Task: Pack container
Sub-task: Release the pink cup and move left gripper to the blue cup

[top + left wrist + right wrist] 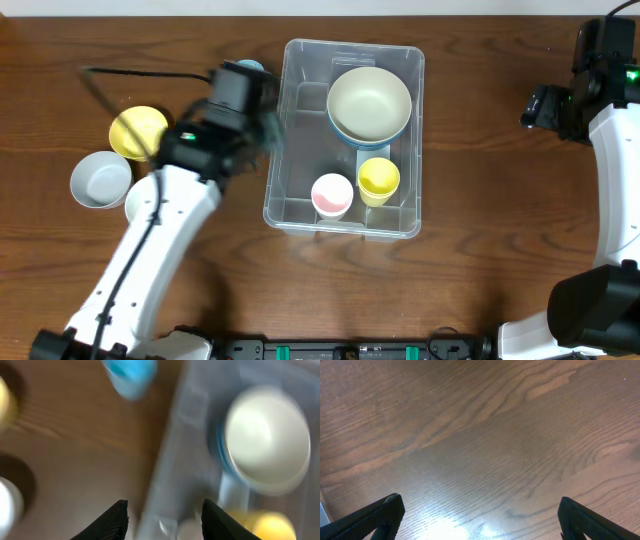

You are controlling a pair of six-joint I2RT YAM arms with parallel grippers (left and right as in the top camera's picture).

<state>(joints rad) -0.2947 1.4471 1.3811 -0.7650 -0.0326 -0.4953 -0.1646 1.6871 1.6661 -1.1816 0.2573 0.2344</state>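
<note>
Overhead, container: The clear container (345,135) is sitting mid-table on the wooden table (480,60). It is holding a cream bowl (369,100), a pink cup (332,194) and a yellow cup (378,180).
Overhead, left claw: The left claw (268,128) is hanging, blurry, just beside the container's left wall. A blue cup (250,68), a yellow bowl (138,132) and a grey bowl (100,179) are waiting outside.
Left wrist: Its fingers (116,520) are standing apart, holding nothing.
Right wrist: The right claw (480,497) is gaping wide and empty over bare wood.
Doing it well: The blue cup looks nearest. It should be going high over the wall and into the free left side.
Room: Only shiny brown wood grain is showing.
</note>
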